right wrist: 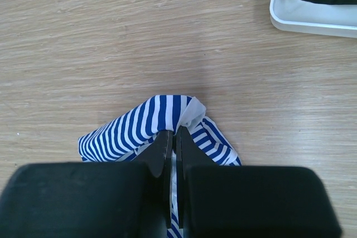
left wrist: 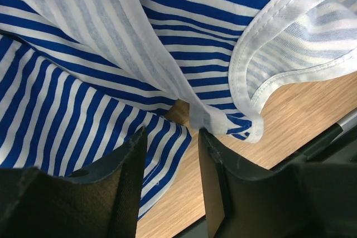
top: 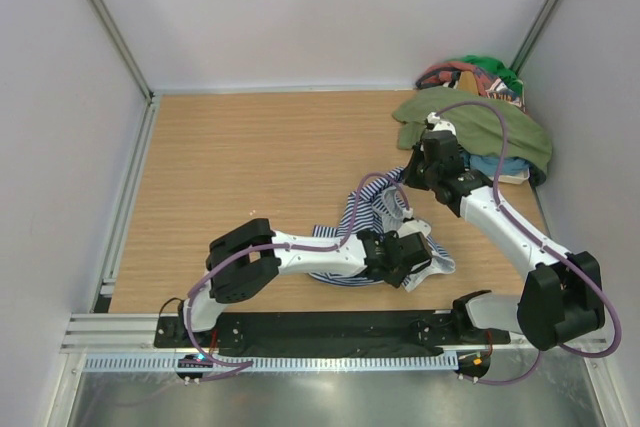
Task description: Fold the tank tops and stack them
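Striped tank top [top: 372, 203]: blue-and-white, bunched on the right half of the table [top: 250, 167], towards its near side.
Long axis: runs roughly far to near. The far end is drawn up into a narrow peak and the near end is spread wider on the wood.
Far end: in the right wrist view the cloth [right wrist: 139, 124] rises in a small tent with a white hem at its top.
Near end: it lies close to the table's near edge, just ahead of the black rail with the arm bases.
Hem: in the left wrist view a white-bound edge loops over the stripes [left wrist: 83, 98] and ends in a folded corner with wood under it.
Right gripper [top: 408, 185]: the fingers are pressed together on the peak of the striped top [right wrist: 174, 132].
Left gripper [top: 408, 265]: low over the near end. The jaws stand apart [left wrist: 172, 135] with the hem corner just beyond the tips, and wood shows in the gap.
Olive green tank top [top: 470, 122]: draped in the far right corner, just past the right gripper and apart from the striped one.
Pile of clothes [top: 470, 75]: mixed colours, behind the green top against the far wall.
White tray [right wrist: 312, 23]: a corner of it shows, holding black-and-white striped cloth.
Open room: bare wood stretches left of the striped top to the metal side rail and beyond it to the far wall. The right side is crowded by the arm and the clothes.
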You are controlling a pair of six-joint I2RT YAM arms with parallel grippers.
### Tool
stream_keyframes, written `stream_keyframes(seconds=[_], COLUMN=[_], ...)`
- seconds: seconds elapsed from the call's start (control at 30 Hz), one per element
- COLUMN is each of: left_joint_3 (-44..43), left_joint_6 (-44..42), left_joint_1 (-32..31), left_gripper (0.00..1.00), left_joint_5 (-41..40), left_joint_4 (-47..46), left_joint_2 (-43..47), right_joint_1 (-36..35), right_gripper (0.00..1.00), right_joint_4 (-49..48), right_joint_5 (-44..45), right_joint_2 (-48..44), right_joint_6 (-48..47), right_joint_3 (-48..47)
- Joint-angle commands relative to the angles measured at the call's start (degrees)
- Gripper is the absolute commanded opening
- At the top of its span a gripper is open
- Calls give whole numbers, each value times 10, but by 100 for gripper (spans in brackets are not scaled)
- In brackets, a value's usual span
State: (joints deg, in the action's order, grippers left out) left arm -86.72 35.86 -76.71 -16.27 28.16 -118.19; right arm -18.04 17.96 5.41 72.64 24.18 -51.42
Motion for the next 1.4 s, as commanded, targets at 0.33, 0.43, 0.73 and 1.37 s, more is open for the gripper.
stream_keyframes(seconds=[0.33, 0.43, 0.73, 1.37], left_joint_3=[20, 30, 50, 38], left_joint_6=[49, 54, 63, 128], left_joint_1=[0, 0, 1, 8], left_gripper=[11, 12, 45, 0], left_joint_5=[-15, -12, -16, -102], left_joint_4=[32, 29, 19, 99], left_joint_2=[10, 10, 31, 19], right_joint_1=[9, 10, 12, 13], right_gripper=[5, 4, 5, 5], right_joint_4=[-20, -21, -19, -14], right_joint_5=[-9, -11, -15, -23], right_joint_2=[-22, -24, -27, -54], right_joint_6=[9, 10, 10, 17], right_joint_3=[4, 4, 5, 13])
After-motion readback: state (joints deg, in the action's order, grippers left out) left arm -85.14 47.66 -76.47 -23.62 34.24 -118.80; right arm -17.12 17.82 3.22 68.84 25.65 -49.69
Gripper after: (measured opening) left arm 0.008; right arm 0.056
